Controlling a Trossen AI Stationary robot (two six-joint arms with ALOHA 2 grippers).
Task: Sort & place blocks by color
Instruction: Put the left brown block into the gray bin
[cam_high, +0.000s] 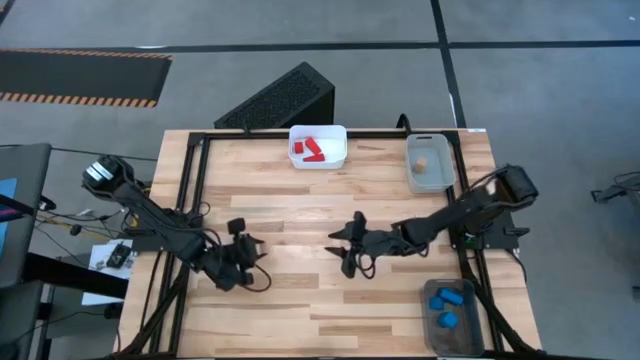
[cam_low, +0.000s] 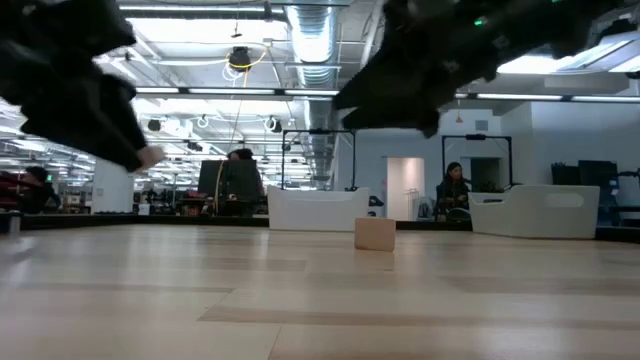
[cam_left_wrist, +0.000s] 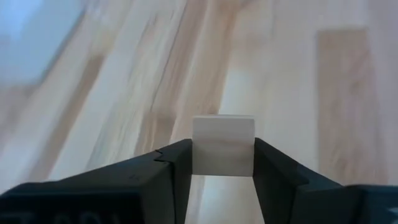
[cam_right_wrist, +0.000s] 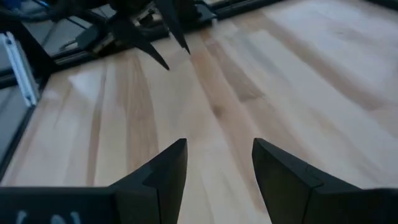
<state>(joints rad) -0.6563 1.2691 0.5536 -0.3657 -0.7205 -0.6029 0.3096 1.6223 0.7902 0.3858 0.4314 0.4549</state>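
My left gripper (cam_high: 248, 256) is over the table's left middle, shut on a pale natural-wood block (cam_left_wrist: 222, 134). My right gripper (cam_high: 345, 250) hangs open over the table's centre with nothing between its fingers (cam_right_wrist: 217, 158). A second pale wood block (cam_low: 375, 233) rests flat on the table in the low view; I cannot find it in the high view. Red blocks (cam_high: 312, 150) lie in the white bin (cam_high: 342, 150). One wood block (cam_high: 423, 164) lies in the clear bin (cam_high: 442, 178). Blue blocks (cam_high: 447, 298) lie in the grey bin (cam_high: 470, 330). My left gripper pinches the pale wood block between its two fingers (cam_left_wrist: 177, 165), one on each of two opposite side faces (cam_left_wrist: 200, 158). The block's far part stands out past the fingertips. In the low view the gripper (cam_low: 140, 150) is well above the table top, with the block lifted clear.
The white and clear bins stand along the far edge and the grey bin at the near right corner. A black frame (cam_high: 195, 190) rims the table. A dark slotted box (cam_high: 280, 100) stands beyond the far edge. Bare wood lies between the two grippers.
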